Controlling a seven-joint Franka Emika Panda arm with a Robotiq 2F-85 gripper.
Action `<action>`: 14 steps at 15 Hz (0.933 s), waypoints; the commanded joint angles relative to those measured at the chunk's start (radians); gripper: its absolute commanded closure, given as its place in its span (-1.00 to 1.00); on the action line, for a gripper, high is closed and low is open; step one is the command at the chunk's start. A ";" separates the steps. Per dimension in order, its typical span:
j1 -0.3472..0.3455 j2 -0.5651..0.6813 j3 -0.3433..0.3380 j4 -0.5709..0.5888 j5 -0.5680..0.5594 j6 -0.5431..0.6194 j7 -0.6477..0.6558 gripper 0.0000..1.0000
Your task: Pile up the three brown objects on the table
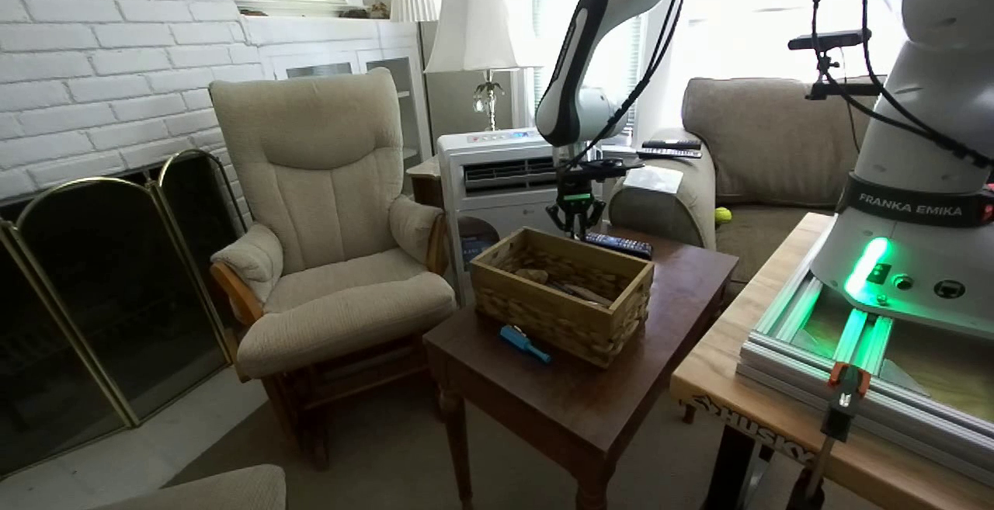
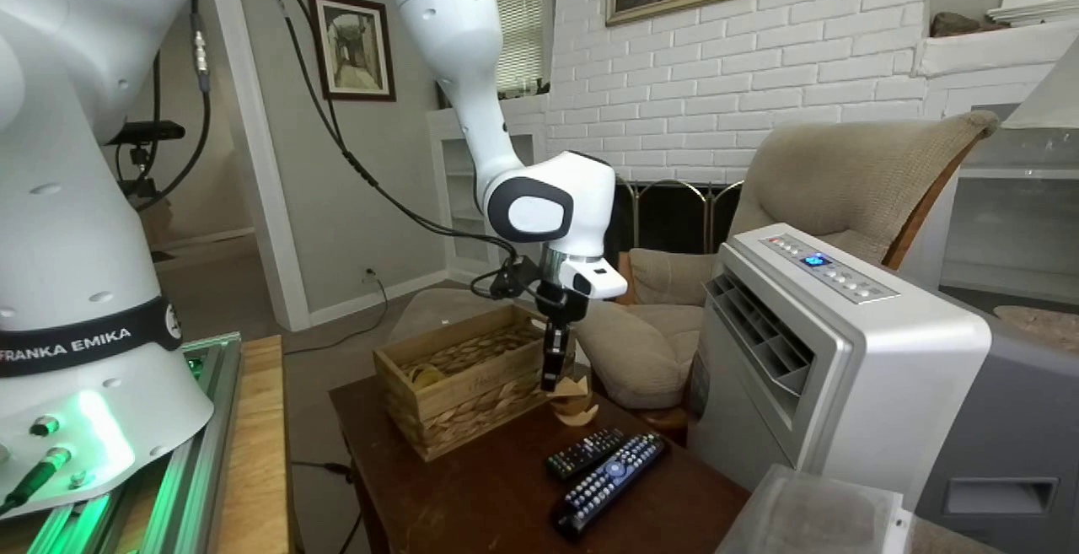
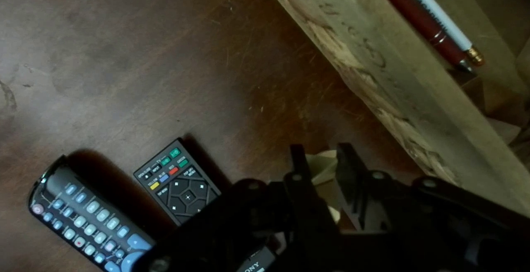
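The dark reddish-brown table (image 1: 582, 405) shows in both exterior views (image 2: 480, 495) and the wrist view (image 3: 124, 77). Light brown, thin-walled pieces (image 2: 574, 388) lie one on another at the basket's end; their exact number is unclear. A curved lower piece (image 2: 578, 416) rests on the table. My gripper (image 2: 550, 384) points down at the left side of the top piece. In the wrist view the fingers (image 3: 319, 150) are a small gap apart, with a light brown piece (image 3: 322, 168) showing between them; whether they press on it is unclear. In an exterior view the fingertips (image 1: 576, 230) and pieces are behind the basket.
A wooden woven basket (image 1: 559, 312) stands beside the gripper, holding pens (image 3: 439, 19) and other items. Two black remotes (image 2: 611, 482) (image 2: 584, 453) lie near the pieces. A blue object (image 1: 524, 343) lies before the basket. A white appliance (image 2: 851, 368) stands by the table.
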 commanded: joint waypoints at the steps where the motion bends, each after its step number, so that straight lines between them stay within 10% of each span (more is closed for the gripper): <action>1: 0.006 0.032 0.002 0.035 0.039 0.005 0.018 0.88; 14: 0.013 0.054 -0.005 0.060 0.036 -0.002 0.039 0.88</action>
